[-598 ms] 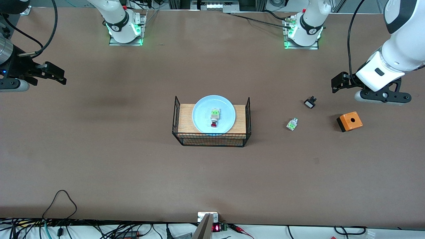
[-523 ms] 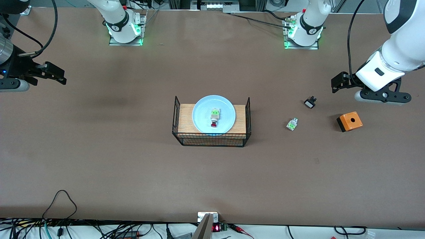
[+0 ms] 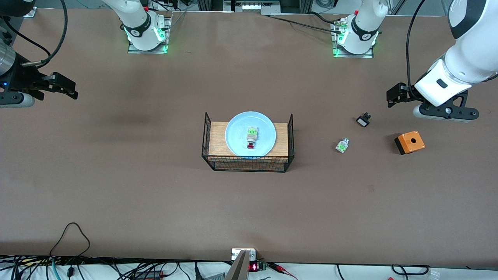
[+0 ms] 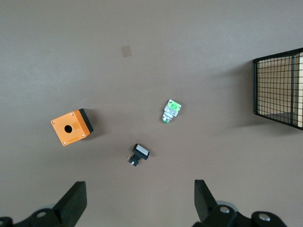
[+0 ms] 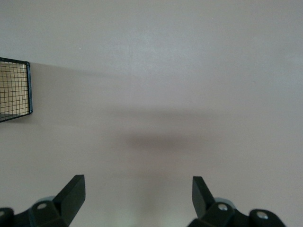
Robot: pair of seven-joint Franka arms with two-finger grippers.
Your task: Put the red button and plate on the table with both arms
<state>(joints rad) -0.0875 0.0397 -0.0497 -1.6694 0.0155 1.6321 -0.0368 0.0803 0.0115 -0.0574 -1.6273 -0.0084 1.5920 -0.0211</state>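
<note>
The pale-blue plate (image 3: pixel 235 136) rests on the wooden top of a black wire basket (image 3: pixel 247 164) at the middle of the brown table (image 3: pixel 155 194). The red button (image 3: pixel 251 144) lies on the plate, its red cap toward the front camera. My left gripper (image 3: pixel 393 96) hangs open over the table at the left arm's end; in the left wrist view the left gripper (image 4: pixel 140 203) has bare table between its fingers. My right gripper (image 3: pixel 64 86) hangs open over the right arm's end of the table; in the right wrist view the right gripper (image 5: pixel 137 198) holds nothing.
Toward the left arm's end lie a black-and-white part (image 3: pixel 363 120), a green-white part (image 3: pixel 342 146) and an orange box (image 3: pixel 409 142). The left wrist view shows the orange box (image 4: pixel 72 126), the green-white part (image 4: pixel 171 110), the black-and-white part (image 4: pixel 138 154) and the basket (image 4: pixel 279 90).
The left arm has shifted slightly toward the middle of the table and toward the bases. The right arm, plate and button have not moved.
</note>
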